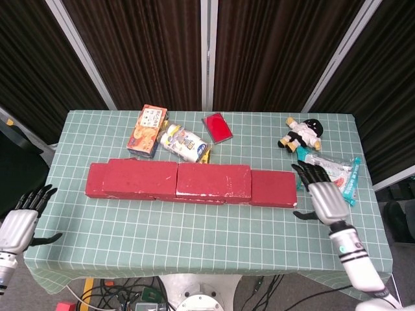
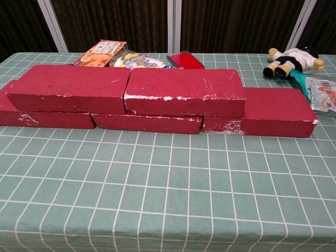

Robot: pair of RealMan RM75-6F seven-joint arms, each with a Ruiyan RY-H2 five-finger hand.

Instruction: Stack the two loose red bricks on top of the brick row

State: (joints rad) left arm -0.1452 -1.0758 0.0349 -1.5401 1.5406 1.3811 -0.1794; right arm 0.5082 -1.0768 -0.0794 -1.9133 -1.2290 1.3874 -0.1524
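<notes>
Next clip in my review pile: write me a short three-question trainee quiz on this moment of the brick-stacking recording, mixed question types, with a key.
1. True or false: two upper bricks lie on top of the brick row.
2. Multiple choice: the right hand is
A. pressing on an upper brick
B. open, beyond the row's right end, off the bricks
C. holding the plush doll
3. Short answer: where is the left hand relative to the table?

Key
1. True; they sit side by side over the row.
2. B
3. Off the table's left edge, open, holding nothing.
</notes>
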